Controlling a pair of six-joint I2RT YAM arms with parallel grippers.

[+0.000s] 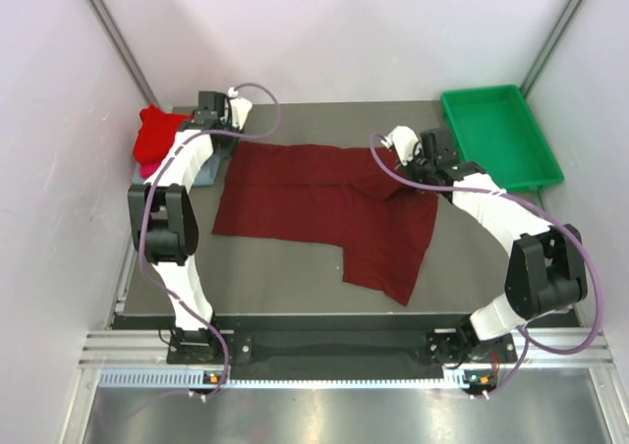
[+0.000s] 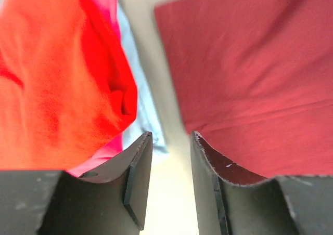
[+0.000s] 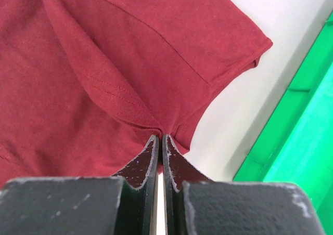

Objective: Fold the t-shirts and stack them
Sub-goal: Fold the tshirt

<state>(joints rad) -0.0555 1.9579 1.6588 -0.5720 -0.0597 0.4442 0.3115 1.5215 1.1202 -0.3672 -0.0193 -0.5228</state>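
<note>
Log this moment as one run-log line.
stage: folding | left gripper: open, empty, near folded stack | right gripper: shut on maroon t-shirt | maroon t-shirt: spread on table, not yet stacked

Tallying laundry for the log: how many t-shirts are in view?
4. The dark maroon t-shirt lies spread in the middle; the bright red t-shirt, pink t-shirt and grey-blue t-shirt sit piled at the far-left corner. Others may be hidden in that pile.

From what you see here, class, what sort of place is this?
Likely a robot lab cell, not a home: left arm and right arm bolted to a metal table, plain white walls around, a maroon shirt spread for folding.
</note>
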